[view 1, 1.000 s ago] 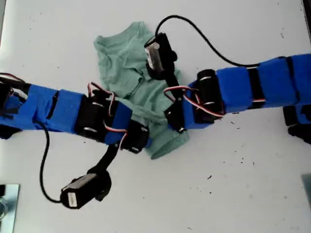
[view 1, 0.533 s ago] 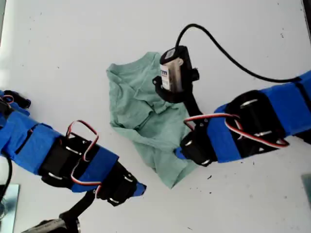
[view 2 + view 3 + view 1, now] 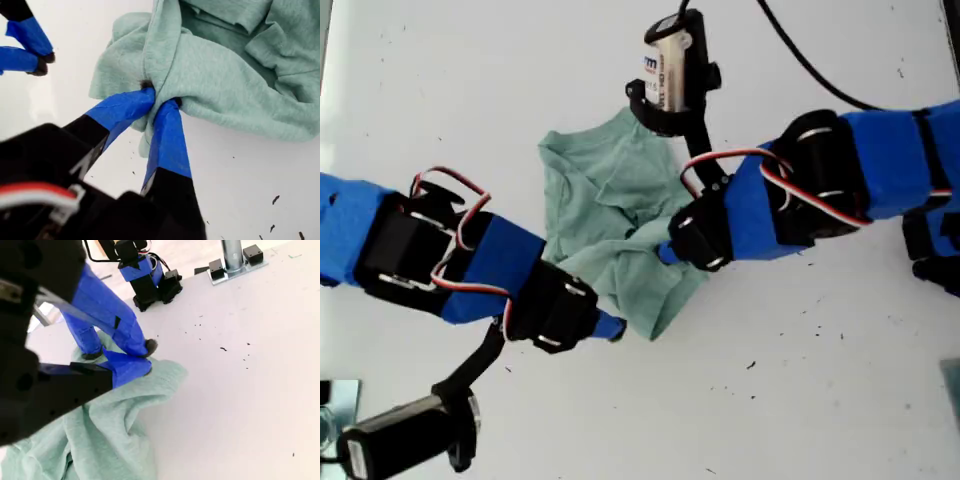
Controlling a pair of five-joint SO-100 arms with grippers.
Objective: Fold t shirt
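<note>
Blue-taped black arms with red and white wires, black cables, blue-taped claw fingers point(image 3: 167, 135).

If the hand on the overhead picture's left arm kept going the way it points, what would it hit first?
Probably the lower corner of the t shirt, just ahead of my second hand. Past that, the table looks bare, though its height is unclear.

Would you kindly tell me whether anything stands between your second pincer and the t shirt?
Nothing visible does. My second pincer is right at a corner of the t shirt, with only bare table around it. My first pincer is shut on a fold nearby, beside that path rather than across it.
</note>
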